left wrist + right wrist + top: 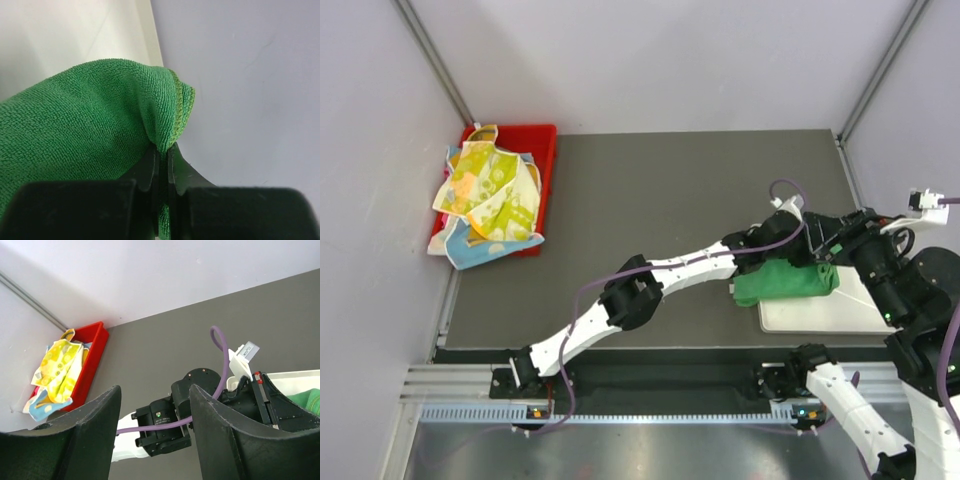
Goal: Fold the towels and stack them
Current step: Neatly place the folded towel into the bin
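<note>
A plain green towel (785, 282), loosely folded, lies with its right part on the white tray (820, 318) and its left part on the dark mat. My left gripper (812, 260) reaches across the table and is shut on a bunched corner of the green towel (100, 130); in the left wrist view the cloth is pinched between its jaws (165, 152). My right gripper (840, 242) hovers well above it, open and empty (155, 390). The other towels (485, 195), yellow patterned, orange-yellow and light blue, lie heaped in the red bin; they also show in the right wrist view (57, 365).
The red bin (548, 150) stands at the far left of the dark mat (660, 200); it also shows in the right wrist view (92, 355). The left arm's wrist and purple cable (220, 350) lie in front of the right gripper. Walls close in on three sides.
</note>
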{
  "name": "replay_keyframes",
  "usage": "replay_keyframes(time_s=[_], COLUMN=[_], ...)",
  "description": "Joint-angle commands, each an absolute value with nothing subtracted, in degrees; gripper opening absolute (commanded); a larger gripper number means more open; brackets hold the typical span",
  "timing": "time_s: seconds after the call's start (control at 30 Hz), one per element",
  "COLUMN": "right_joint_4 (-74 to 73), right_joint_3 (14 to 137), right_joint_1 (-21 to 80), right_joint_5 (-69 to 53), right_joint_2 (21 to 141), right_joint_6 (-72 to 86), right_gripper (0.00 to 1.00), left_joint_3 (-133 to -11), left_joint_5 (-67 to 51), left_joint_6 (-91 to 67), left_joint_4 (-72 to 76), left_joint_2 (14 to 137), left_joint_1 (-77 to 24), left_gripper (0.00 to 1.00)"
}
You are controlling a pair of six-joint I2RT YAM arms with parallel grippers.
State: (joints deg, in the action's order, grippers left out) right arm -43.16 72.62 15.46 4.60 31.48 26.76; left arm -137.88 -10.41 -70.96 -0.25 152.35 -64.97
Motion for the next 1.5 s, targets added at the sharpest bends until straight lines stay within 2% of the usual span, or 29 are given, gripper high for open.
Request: replay_keyframes(time_s=[0.0, 0.83, 1.47], right_joint_4=[-43.33, -43.59, -43.68], right_joint_3=[75.76, 75.67, 75.23], right_joint_1=[14.85, 14.77, 14.77], right_joint_5=[6.15, 8.09, 8.35], right_joint_2=[30.85, 30.32, 29.88], right_joint_6=[25.23, 23.56, 23.55], right_gripper=[0.57, 0.58, 0.58], left_joint_3=[-141.50, -148.18, -148.18], left_joint_5=[-11.34, -9.58, -7.91], left_joint_6=[-73.65, -75.67, -76.82], left_joint_4=[9.48, 22.50, 22.24], left_joint_2=[153.28, 160.75, 162.68], left_joint_1=[-65.13, -66.53, -66.62], left_gripper=[0.00, 0.00, 0.01])
